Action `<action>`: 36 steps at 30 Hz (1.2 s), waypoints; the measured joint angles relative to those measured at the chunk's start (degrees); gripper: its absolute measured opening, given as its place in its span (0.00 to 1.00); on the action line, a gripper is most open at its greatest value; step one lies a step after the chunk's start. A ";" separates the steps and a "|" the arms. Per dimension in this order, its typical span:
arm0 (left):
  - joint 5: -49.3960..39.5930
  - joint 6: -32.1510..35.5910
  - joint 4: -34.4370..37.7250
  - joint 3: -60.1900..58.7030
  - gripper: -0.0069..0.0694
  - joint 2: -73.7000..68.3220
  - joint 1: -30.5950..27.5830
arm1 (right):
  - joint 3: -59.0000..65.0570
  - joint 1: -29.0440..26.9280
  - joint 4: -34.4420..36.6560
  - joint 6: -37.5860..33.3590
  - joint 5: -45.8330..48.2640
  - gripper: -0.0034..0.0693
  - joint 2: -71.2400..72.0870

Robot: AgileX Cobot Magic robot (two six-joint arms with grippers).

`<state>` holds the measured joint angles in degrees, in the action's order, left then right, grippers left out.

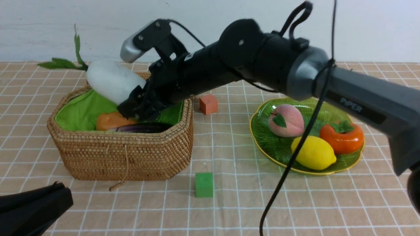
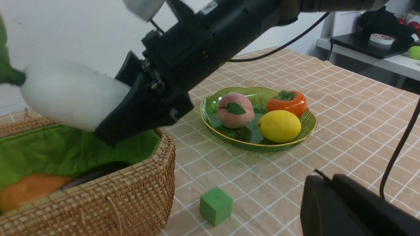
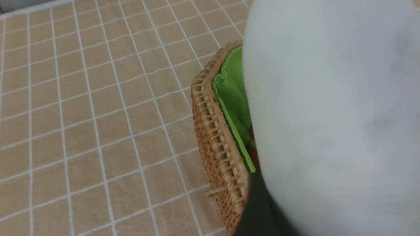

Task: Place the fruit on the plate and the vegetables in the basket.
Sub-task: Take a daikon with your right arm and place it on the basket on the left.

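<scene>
The right pincer (image 1: 131, 98) is clamped around the white radish (image 1: 110, 80), held over the basket (image 1: 131, 154) so it can be dropped beside the potato (image 1: 110, 120) and eggplant (image 1: 142, 127). The peach (image 1: 286, 120), lemon (image 1: 314, 152) and persimmon (image 1: 342, 137) are already sat on the plate (image 1: 262, 131); the left pincer (image 2: 344, 206), pressed shut, is parked high by the table (image 1: 229, 203) edge.

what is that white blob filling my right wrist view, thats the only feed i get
Observer: It's the white radish, clamped in the right gripper above the basket.
Operator: anything in the basket yet
Observer: Yes, an orange vegetable and the dark eggplant lie on the green lining.
Operator: fruit sorted?
Observer: The peach, lemon and persimmon all sit on the plate.
Operator: left arm?
Observer: Raised at the table's near edge; the left gripper is shut and holds nothing.
</scene>
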<state>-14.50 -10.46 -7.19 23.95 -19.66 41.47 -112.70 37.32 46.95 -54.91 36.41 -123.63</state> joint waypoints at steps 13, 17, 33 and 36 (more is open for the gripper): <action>-0.80 0.00 -0.03 0.00 0.12 0.00 0.00 | 0.04 -0.24 -1.90 -0.06 -1.47 0.73 -0.92; -1.84 -0.54 -1.31 0.00 0.10 0.00 0.00 | 0.04 -0.24 -3.43 -0.06 -1.47 0.73 -0.92; -5.30 -36.92 -28.98 0.05 0.07 0.00 -9.94 | 0.04 -0.24 -5.43 -0.06 -1.65 0.75 -0.92; -6.06 -37.17 -29.11 0.05 0.07 0.00 -9.94 | 0.04 -0.24 -6.02 -0.06 -1.65 0.82 -0.77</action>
<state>-20.56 -47.62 -36.30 24.00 -19.66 31.54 -112.66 37.08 40.93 -54.98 34.76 -124.40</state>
